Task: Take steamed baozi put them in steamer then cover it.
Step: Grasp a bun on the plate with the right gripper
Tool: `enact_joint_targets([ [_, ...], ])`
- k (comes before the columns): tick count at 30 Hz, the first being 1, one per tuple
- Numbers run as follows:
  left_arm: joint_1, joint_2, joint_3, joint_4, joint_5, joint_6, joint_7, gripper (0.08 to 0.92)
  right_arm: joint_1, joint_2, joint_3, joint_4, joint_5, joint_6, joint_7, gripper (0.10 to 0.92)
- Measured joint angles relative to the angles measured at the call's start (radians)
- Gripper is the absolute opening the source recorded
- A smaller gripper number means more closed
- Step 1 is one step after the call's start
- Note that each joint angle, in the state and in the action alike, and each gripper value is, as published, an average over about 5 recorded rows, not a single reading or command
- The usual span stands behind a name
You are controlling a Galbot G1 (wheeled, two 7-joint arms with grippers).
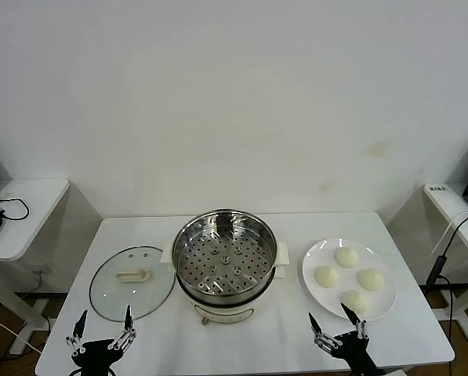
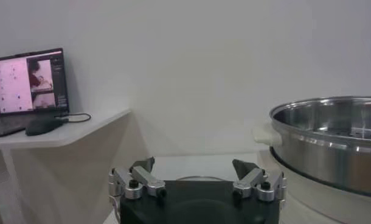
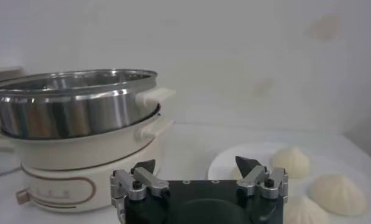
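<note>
The steel steamer (image 1: 226,258) sits on its cream pot base at the table's middle, uncovered, with nothing in it; it also shows in the left wrist view (image 2: 331,137) and the right wrist view (image 3: 76,103). Four cream baozi (image 1: 347,256) lie on a white plate (image 1: 316,294) to its right; three show in the right wrist view (image 3: 337,193). The glass cover (image 1: 132,280) with its cream handle lies flat on the table left of the steamer. My left gripper (image 1: 102,325) is open and empty at the front edge, near the cover. My right gripper (image 1: 337,325) is open and empty just in front of the plate.
A white side table (image 1: 22,211) stands to the left with cables, and a laptop (image 2: 30,85) on it. Another side table (image 1: 457,211) with a cable stands to the right. A white wall rises behind the table.
</note>
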Motion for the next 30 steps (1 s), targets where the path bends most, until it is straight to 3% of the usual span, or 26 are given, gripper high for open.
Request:
enact_joint_targets([
  [9,-0.014,0.004,-0.003,-0.031,0.009,0.058,0.008,0.823,0.062,-0.051,0.055,-0.016,-0.106,-0.031,0.041,0.823],
  [16,-0.032,0.004,-0.022,-0.042,0.044,0.103,0.056,0.823,0.171,-0.180,0.122,-0.076,-0.261,-0.081,0.013,0.823],
  [30,-0.040,0.013,-0.049,-0.042,0.105,0.123,0.129,0.823,0.568,-0.577,0.003,-0.332,-0.520,-0.113,-0.322,0.823],
])
